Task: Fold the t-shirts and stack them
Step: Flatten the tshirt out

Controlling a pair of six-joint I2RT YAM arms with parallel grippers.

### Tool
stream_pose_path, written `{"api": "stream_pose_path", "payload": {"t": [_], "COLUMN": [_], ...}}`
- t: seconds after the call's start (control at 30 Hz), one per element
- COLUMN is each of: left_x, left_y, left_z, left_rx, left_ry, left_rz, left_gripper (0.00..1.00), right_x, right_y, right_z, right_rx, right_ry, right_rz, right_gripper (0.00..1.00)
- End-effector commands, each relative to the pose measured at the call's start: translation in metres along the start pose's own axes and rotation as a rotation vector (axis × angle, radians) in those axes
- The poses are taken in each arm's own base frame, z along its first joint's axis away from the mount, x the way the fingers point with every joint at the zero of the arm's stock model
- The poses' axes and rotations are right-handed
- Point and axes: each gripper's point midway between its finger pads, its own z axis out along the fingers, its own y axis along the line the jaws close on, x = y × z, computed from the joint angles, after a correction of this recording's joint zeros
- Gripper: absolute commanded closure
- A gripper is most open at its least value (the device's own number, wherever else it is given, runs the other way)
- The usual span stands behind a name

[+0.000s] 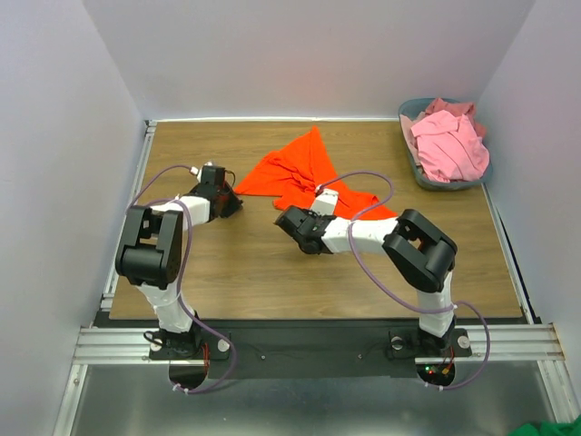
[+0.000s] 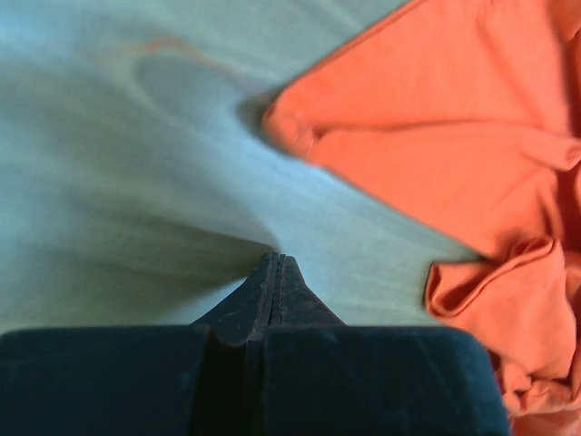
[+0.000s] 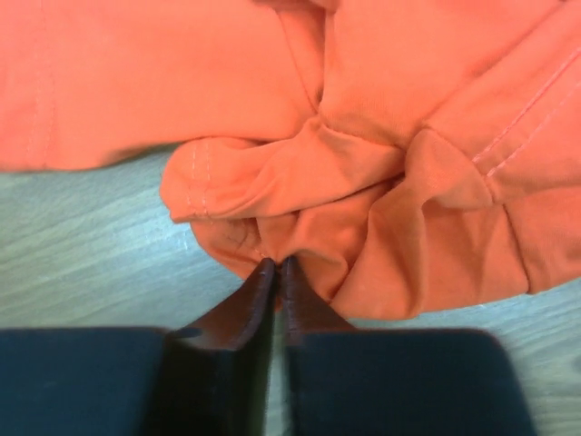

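- The orange-red t-shirt (image 1: 295,173) lies unfolded and rumpled on the wooden bench (image 1: 236,272), around the middle and towards the far side, with one pointed corner aimed at the far edge
- The right gripper (image 3: 275,263) is at the shirt's near side, and its arm stretches across from the right
- Its jaws are clenched on a bunched fold at the edge of the orange-red cloth, and the creases gather in towards the tips
- The left gripper (image 2: 275,261) sits low over bare wood just left of the shirt, with its jaws clenched together and nothing between them
- In the left wrist view a rounded corner of the shirt lies ahead and to the right of those tips, not touching them
- The pink t-shirts (image 1: 445,145) are heaped in a grey-blue basket (image 1: 442,187) at the far right corner of the bench, piled above its rim and well apart from the orange-red one
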Motion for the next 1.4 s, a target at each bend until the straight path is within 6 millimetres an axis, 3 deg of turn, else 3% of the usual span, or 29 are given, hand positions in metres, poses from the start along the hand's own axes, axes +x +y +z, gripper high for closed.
{"api": "stream_pose_path", "payload": {"t": [0.0, 0.13, 0.17, 0.23, 0.33, 0.37, 0.4, 0.53, 0.57, 0.6, 0.63, 0.7, 0.83, 1.0, 1.03, 1.1, 1.17, 1.27, 1.33, 1.37], "left_x": [-0.003, 0.001, 0.003, 0.001, -0.008, -0.009, -0.011, -0.013, -0.014, -0.012, -0.013, -0.016, -0.020, -0.030, -0.041, -0.039, -0.047, -0.039, -0.034, -0.034], "left_y": [-0.005, 0.000, 0.002, 0.002, 0.003, 0.003, 0.004, 0.000, -0.004, -0.005, -0.005, -0.005, -0.014, -0.009, -0.018, -0.012, -0.021, -0.016, -0.018, -0.019], "left_z": [-0.020, -0.031, -0.034, -0.042, -0.051, -0.052, -0.054, -0.053, -0.052, -0.049, -0.048, -0.043, -0.033, -0.009, -0.006, 0.007, 0.015, 0.032, 0.040, 0.040], "left_rx": [0.030, 0.031, 0.030, 0.036, 0.024, 0.020, 0.013, 0.014, 0.025, 0.026, 0.023, 0.007, 0.018, -0.063, -0.059, -0.099, -0.088, -0.112, -0.103, -0.110], "left_ry": [-0.058, -0.073, -0.072, -0.095, -0.138, -0.143, -0.147, -0.136, -0.132, -0.121, -0.122, -0.121, -0.107, -0.108, -0.124, -0.098, -0.104, -0.058, -0.024, -0.022], "left_rz": [0.012, 0.011, 0.011, 0.013, 0.017, 0.017, 0.016, 0.020, 0.023, 0.032, 0.034, 0.037, 0.043, 0.056, 0.059, 0.065, 0.066, 0.072, 0.084, 0.094], "left_gripper": [1.00, 1.00, 1.00, 1.00, 1.00, 1.00, 1.00, 0.99, 0.91, 0.68, 0.51, 0.28, 0.19, 0.19, 0.19, 0.19, 0.20, 0.32, 0.69, 0.94], "right_x": [0.004, -0.006, -0.017, -0.016, -0.036, -0.030, -0.045, -0.059, -0.064, -0.059, -0.070, -0.070, -0.072, -0.070, -0.071, -0.072, -0.075, -0.082, -0.094, -0.102], "right_y": [-0.017, -0.032, -0.031, -0.041, -0.046, -0.056, -0.058, -0.087, -0.092, -0.105, -0.111, -0.122, -0.126, -0.128, -0.129, -0.130, -0.131, -0.132, -0.133, -0.136], "right_z": [0.003, -0.009, -0.020, -0.029, -0.055, -0.059, -0.075, -0.104, -0.111, -0.112, -0.122, -0.127, -0.134, -0.130, -0.131, -0.131, -0.131, -0.133, -0.136, -0.137], "right_rx": [0.046, 0.041, 0.014, -0.006, -0.078, -0.091, -0.136, -0.212, -0.231, -0.218, -0.242, -0.240, -0.259, -0.228, -0.225, -0.221, -0.215, -0.211, -0.204, -0.188], "right_ry": [-0.037, -0.050, -0.057, -0.033, -0.035, -0.012, -0.028, -0.053, -0.062, -0.056, -0.077, -0.074, -0.070, -0.065, -0.070, -0.075, -0.085, -0.104, -0.142, -0.169], "right_rz": [-0.004, -0.036, -0.017, -0.047, -0.034, -0.054, -0.018, 0.032, 0.047, 0.038, 0.077, 0.086, 0.094, 0.075, 0.074, 0.072, 0.076, 0.084, 0.092, 0.095], "right_gripper": [1.00, 1.00, 1.00, 1.00, 1.00, 0.99, 1.00, 1.00, 1.00, 1.00, 1.00, 1.00, 1.00, 0.99, 1.00, 1.00, 1.00, 1.00, 1.00, 1.00]}}
